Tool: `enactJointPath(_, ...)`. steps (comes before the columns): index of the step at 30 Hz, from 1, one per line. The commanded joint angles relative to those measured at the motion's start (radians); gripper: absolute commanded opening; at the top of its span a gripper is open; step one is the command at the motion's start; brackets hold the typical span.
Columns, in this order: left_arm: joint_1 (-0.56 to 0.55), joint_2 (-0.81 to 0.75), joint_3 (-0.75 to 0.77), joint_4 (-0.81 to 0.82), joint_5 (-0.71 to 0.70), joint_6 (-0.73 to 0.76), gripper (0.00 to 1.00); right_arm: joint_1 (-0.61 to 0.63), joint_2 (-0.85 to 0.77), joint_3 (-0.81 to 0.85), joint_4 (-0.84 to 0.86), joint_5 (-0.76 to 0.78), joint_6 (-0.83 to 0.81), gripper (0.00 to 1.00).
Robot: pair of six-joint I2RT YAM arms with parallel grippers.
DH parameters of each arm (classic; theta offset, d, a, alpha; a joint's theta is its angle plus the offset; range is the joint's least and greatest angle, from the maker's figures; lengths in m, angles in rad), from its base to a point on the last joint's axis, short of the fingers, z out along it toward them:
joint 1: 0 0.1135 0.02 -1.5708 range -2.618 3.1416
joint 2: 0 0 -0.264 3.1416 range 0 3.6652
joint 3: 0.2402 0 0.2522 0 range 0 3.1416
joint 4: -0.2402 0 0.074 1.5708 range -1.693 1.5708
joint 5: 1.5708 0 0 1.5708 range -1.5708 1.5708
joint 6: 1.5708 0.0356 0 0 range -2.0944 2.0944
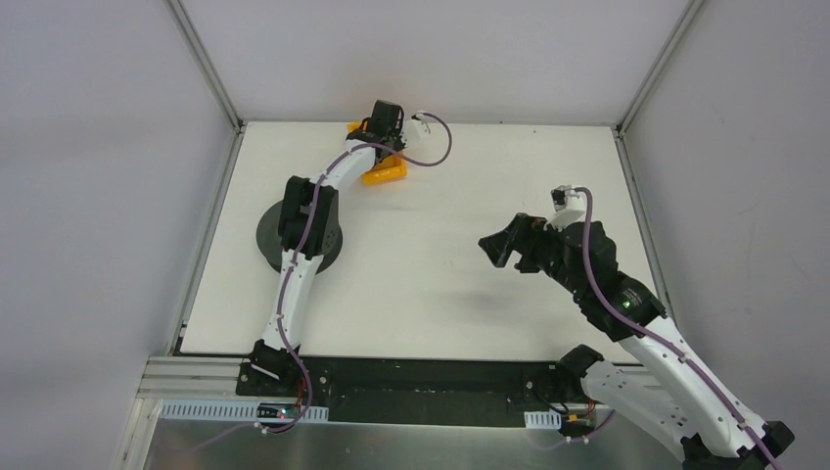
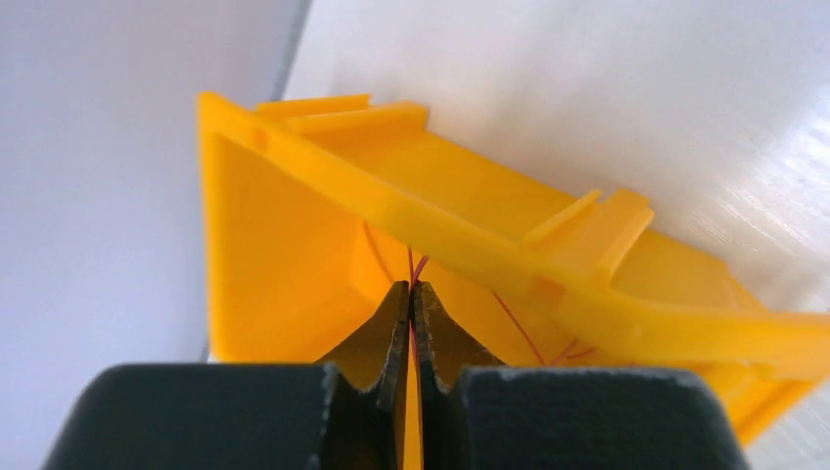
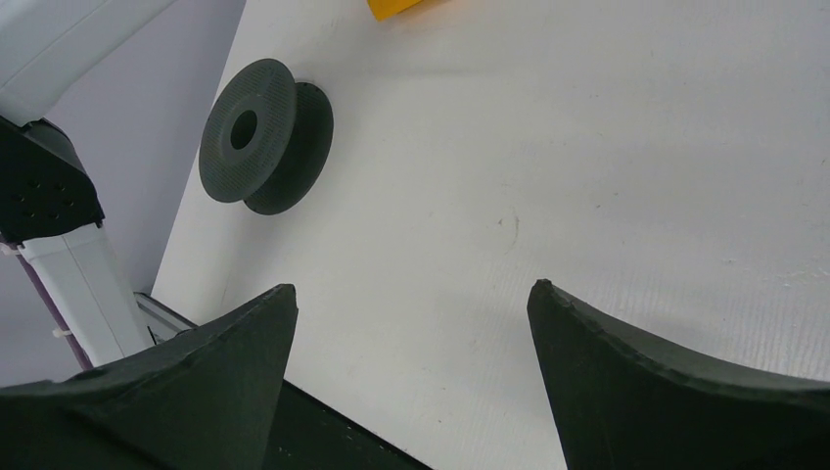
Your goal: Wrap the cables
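At the far edge of the table, in the top external view, the left gripper was seen reaching down into a yellow bin beside the back wall. A dark spool lay flat on the table under the middle of the left arm, partly hidden by it. The right gripper was held above the right half of the table, well apart from the bin and the spool. The cables could not be made out from this height. In the left wrist view, the left gripper was shown with its jaws pressed together inside the yellow bin, and the cables, hair-thin and reddish, were pinched between the fingertips. More strands were seen curving along the bin's inner wall, just under its rim. In the right wrist view, the right gripper was shown spread wide with nothing between its fingers, only bare table below. The spool was seen lying flat near the table's left edge, and a corner of the bin was caught at the top of the frame.
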Motion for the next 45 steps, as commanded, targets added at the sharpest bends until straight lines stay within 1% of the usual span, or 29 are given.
enactJointPath(1, -0.023, -0.177, -0.030, 0.078, -0.042, -0.053, 0.00, -0.002, -0.020, -0.001, 0.022, 0.028, 0.029, 0.91)
enactJointPath(11, -0.080, -0.369, -0.123, 0.089, -0.123, -0.159, 0.00, -0.003, -0.044, 0.011, -0.020, 0.055, 0.055, 0.91)
enactJointPath(14, -0.110, -0.453, -0.159, 0.086, -0.138, -0.202, 0.00, -0.002, -0.052, 0.020, -0.063, 0.073, 0.076, 0.91)
enactJointPath(17, -0.143, -0.545, -0.203, 0.071, -0.125, -0.257, 0.00, -0.001, -0.066, 0.015, -0.090, 0.082, 0.104, 0.91)
enactJointPath(20, -0.166, -0.642, -0.243, 0.029, -0.064, -0.374, 0.00, -0.002, -0.084, 0.010, -0.116, 0.094, 0.121, 0.92)
enactJointPath(23, -0.174, -0.746, -0.310, -0.028, 0.034, -0.565, 0.00, -0.003, -0.095, 0.016, -0.156, 0.143, 0.125, 0.92)
enactJointPath(25, -0.174, -0.812, -0.371, -0.035, 0.116, -0.679, 0.00, -0.002, -0.096, 0.031, -0.202, 0.184, 0.135, 0.93)
enactJointPath(27, -0.175, -0.863, -0.428, -0.034, 0.215, -0.762, 0.00, -0.002, -0.102, 0.031, -0.227, 0.204, 0.159, 0.93)
enactJointPath(29, -0.176, -0.892, -0.469, -0.035, 0.301, -0.811, 0.00, -0.003, -0.118, 0.014, -0.230, 0.197, 0.195, 0.93)
enactJointPath(33, -0.177, -0.916, -0.548, -0.036, 0.395, -0.919, 0.00, -0.003, -0.153, -0.022, -0.228, 0.173, 0.235, 0.93)
enactJointPath(39, -0.181, -0.948, -0.697, -0.036, 0.509, -1.089, 0.00, -0.002, -0.178, -0.052, -0.235, 0.175, 0.265, 0.93)
enactJointPath(45, -0.189, -0.927, -0.827, -0.035, 0.575, -1.162, 0.00, -0.002, -0.153, -0.072, -0.234, 0.184, 0.285, 0.93)
